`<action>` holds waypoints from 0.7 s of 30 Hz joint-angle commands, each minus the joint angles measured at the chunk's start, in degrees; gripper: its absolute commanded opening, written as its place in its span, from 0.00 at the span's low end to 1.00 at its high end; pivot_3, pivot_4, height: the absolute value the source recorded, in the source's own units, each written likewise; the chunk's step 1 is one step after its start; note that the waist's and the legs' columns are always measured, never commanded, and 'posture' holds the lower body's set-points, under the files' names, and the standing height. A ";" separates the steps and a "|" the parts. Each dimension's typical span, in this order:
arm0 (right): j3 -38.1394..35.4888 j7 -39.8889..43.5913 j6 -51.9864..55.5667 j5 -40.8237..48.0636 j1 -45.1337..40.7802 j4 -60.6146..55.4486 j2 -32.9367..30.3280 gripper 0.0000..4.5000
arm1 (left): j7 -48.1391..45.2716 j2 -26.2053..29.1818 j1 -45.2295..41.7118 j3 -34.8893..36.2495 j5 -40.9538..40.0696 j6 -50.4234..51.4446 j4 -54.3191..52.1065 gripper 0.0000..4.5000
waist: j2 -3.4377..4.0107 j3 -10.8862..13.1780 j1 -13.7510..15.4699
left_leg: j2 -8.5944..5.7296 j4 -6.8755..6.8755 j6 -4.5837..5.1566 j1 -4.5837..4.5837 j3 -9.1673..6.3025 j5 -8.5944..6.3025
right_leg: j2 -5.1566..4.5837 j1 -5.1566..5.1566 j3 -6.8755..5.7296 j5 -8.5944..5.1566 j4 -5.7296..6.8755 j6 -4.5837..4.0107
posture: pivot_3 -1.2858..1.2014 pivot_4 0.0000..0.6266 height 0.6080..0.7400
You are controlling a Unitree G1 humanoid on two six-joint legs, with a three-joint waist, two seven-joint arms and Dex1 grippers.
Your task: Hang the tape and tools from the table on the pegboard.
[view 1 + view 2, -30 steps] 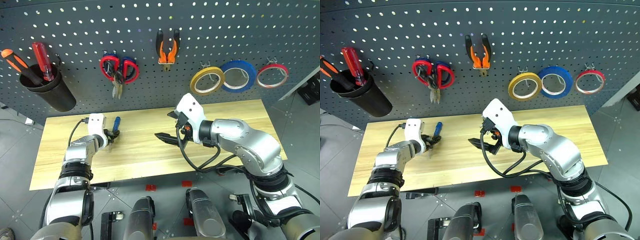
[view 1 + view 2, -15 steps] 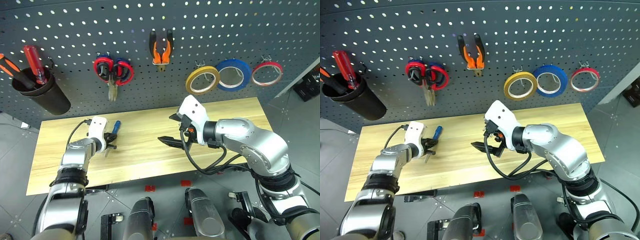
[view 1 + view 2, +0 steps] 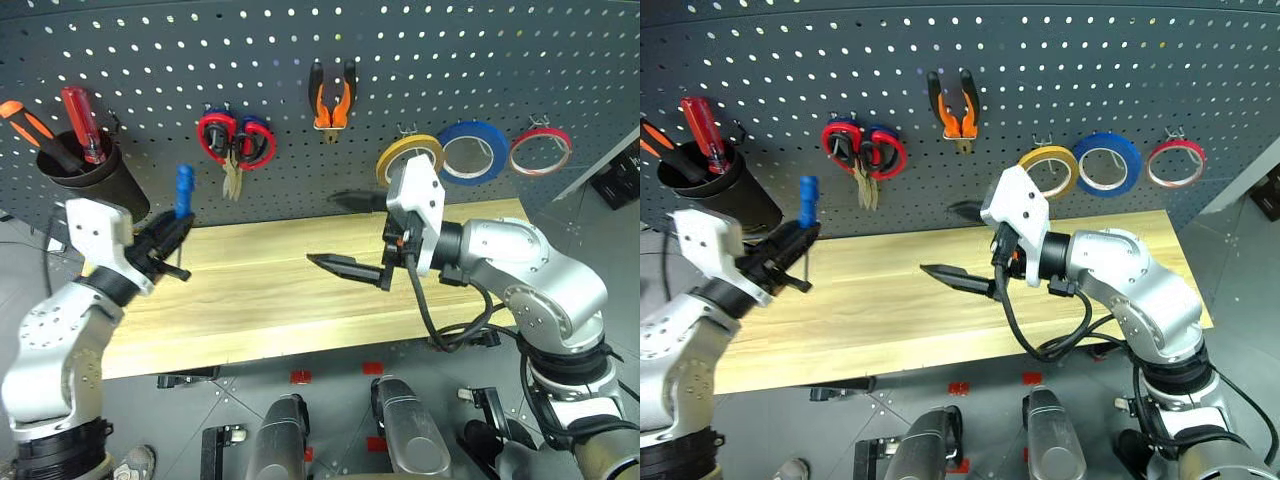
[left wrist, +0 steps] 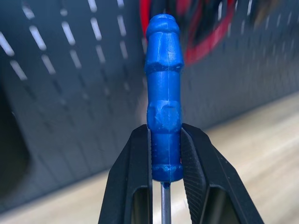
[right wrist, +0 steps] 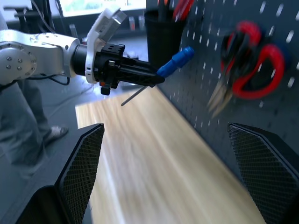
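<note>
With the left gripper (image 3: 172, 238) clamped low on the upright screwdriver (image 3: 184, 190) and the right gripper (image 3: 345, 232) wide and empty, we judge the handle should go steadily to the cup (image 3: 100, 181) on the pegboard (image 3: 450, 60), grip kept firm.

the small screwdriver (image 4: 162, 112) is seen with a blue moulded plastic handle, faintly ridged and slightly glossy, over a thin bare metal shaft. it is flanked by matt black plastic fingers (image 4: 134, 186) of the left gripper (image 3: 178, 240). the long table (image 3: 290, 300) is made of light yellow wood planks, smooth with a soft sheen. the dark grey pegboard (image 3: 480, 60) looks like matt painted metal. the red-handled scissors (image 3: 236, 143) show glossy plastic loops and dull metal blades. the wide pads (image 5: 81, 158) of the right gripper (image 3: 345, 235) are shown with a fine cross-hatched, rubbery texture.
</note>
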 commanded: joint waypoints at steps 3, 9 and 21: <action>-2.25 1.28 -3.57 1.41 -2.37 2.18 0.65 1.00 | 5.70 3.91 -8.97 10.91 -9.60 2.89 -1.02 0.11 | -0.20 -0.14 0.52 | 0.00 0.02 -0.01 -0.02 0.00 0.01 | 0.09 0.00 -0.02 0.00 0.00 0.00 | 0.46 0.34 1.00; -2.83 -1.28 -5.73 0.55 -6.38 6.71 3.90 1.00 | 8.29 8.37 -21.56 11.77 -12.34 1.87 6.71 0.11 | -0.26 -0.44 0.89 | 0.02 0.04 -0.06 -0.01 0.00 0.04 | 0.16 -0.03 -0.06 0.00 0.03 0.01 | 0.46 0.32 1.00; -1.53 -2.39 -6.87 -0.31 -7.41 7.73 5.52 1.00 | 4.86 6.60 -25.07 5.00 -2.80 -13.72 22.44 0.11 | -0.34 -0.80 0.80 | 0.01 0.05 -0.12 -0.01 0.04 0.07 | 0.14 -0.06 -0.07 0.00 0.03 0.00 | 0.45 0.31 1.00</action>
